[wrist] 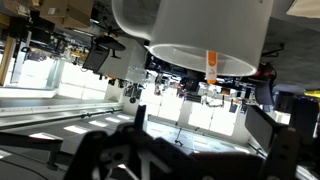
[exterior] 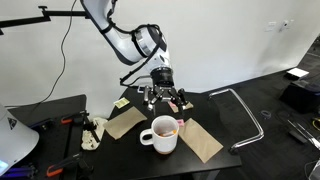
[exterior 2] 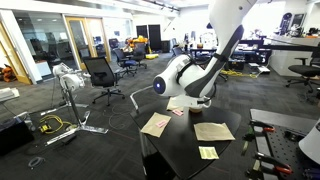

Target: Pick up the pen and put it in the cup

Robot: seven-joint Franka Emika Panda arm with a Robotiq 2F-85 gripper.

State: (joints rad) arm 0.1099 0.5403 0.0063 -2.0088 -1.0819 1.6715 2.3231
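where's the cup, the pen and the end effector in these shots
cup (exterior: 160,137): in an exterior view, on its white outer wall.
pen (wrist: 211,63): wrist view, on the orange shaft by the cup's rim.
end effector (exterior: 166,101): in an exterior view, midway between its fingertips, above the cup.

A lab with office chairs (exterior 2: 100,72) and floor cables (exterior 2: 55,124).

A brown paper sheet (exterior 2: 155,124) is laid on the black table (exterior 2: 180,157) left of a second sheet (exterior 2: 213,131), with an office chair (exterior 2: 100,72) seen far left.
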